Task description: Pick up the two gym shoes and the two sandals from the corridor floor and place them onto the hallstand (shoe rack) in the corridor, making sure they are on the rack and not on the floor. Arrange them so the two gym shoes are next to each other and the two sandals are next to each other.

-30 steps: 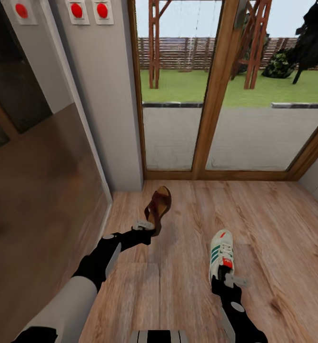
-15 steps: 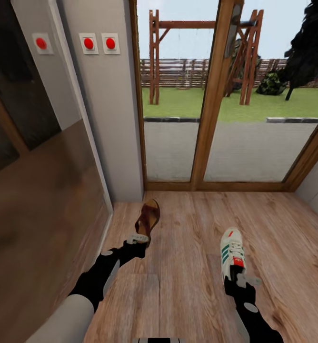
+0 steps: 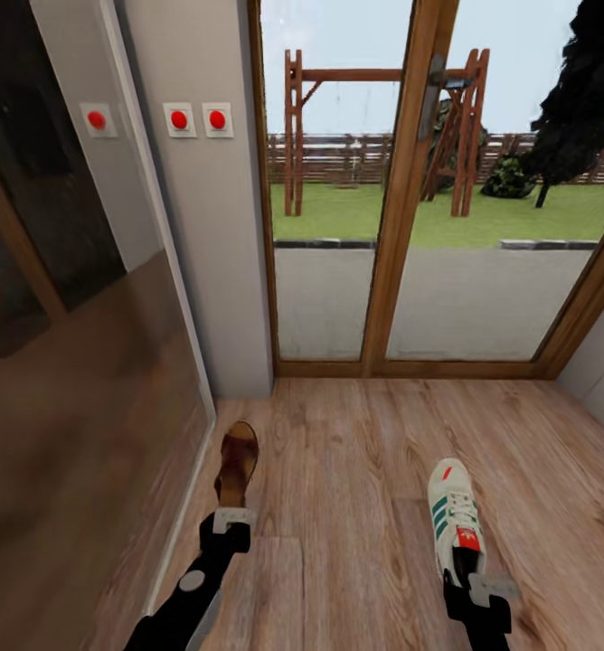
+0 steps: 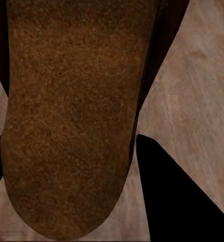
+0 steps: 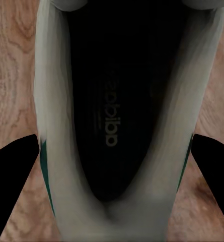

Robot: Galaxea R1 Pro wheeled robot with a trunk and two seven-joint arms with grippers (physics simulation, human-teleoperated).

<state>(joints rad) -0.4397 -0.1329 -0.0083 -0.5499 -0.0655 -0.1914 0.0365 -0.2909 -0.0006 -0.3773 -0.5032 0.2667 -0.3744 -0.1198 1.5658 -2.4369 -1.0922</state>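
We are looking down from the head camera at a corridor floor [image 3: 356, 470] of light brown wood-grain planks, ending at a glass door with a wooden frame [image 3: 401, 199] that opens onto a lawn. A grey wall with two red buttons [image 3: 198, 119] is standing to the left, beside a dark glossy panel [image 3: 67, 362].

Our left gripper [image 3: 234, 517] is pinching the heel end of a dark brown sandal [image 3: 237, 463], which is pointing away from us toward the door, close to the left wall. In the left wrist view we are seeing the sandal's tan footbed [image 4: 71, 116] from right above, with the dark fingers [image 4: 177, 196] on either side of it and the floor planks behind.

Our right gripper [image 3: 485, 586] is pinching the heel of a white gym shoe [image 3: 456, 520] with green side stripes and a red tongue patch, its toe also pointing toward the door. In the right wrist view we are looking into the shoe's dark opening [image 5: 112, 111], with a dark finger [image 5: 13, 189] at each side of the white heel.

The sandal and the gym shoe are well apart, one at each arm. We cannot tell whether they are lifted or touching the floor.
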